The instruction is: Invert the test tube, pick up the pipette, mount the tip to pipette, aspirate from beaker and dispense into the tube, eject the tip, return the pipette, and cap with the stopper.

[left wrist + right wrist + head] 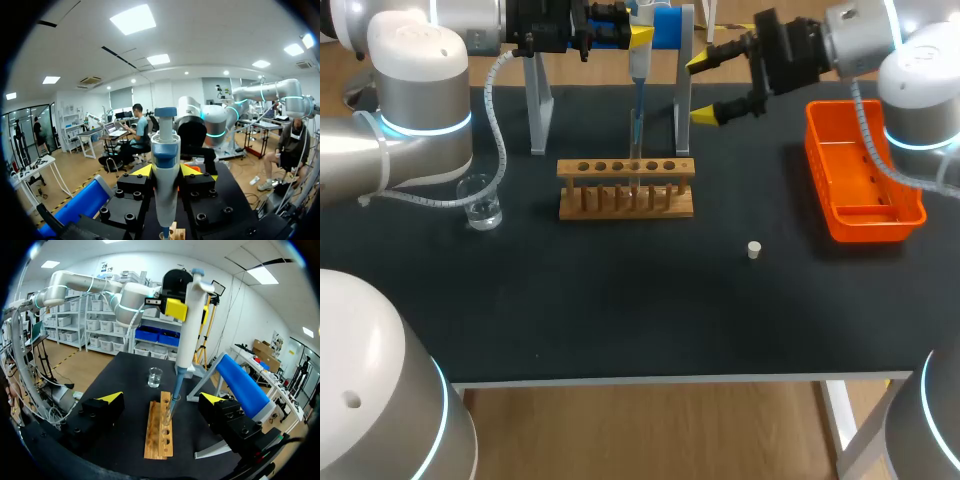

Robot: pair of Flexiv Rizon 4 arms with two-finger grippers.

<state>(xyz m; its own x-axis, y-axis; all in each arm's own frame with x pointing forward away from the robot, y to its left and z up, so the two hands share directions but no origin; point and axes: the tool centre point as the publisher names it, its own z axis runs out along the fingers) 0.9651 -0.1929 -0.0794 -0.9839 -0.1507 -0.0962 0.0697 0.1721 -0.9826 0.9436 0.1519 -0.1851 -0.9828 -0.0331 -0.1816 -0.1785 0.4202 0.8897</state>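
Note:
My left gripper [638, 38] is shut on the white and blue pipette [640, 62], holding it upright above the wooden rack [626, 187]. The pipette's blue tip [638, 115] reaches down into a clear test tube [635, 160] standing in the rack. In the left wrist view the pipette [165, 170] stands between my yellow fingertips [142, 171]. My right gripper [708, 88] hangs open just right of the pipette, holding nothing. In the right wrist view that gripper [161, 399] faces the rack [160, 432], the pipette [187, 320] and the beaker [155, 376]. A small white stopper [754, 250] lies on the mat.
The glass beaker [480, 203] with clear liquid stands left of the rack. An orange bin [905, 212] sits at the right. The grey pipette stand with a blue bar [670, 25] rises behind the rack.

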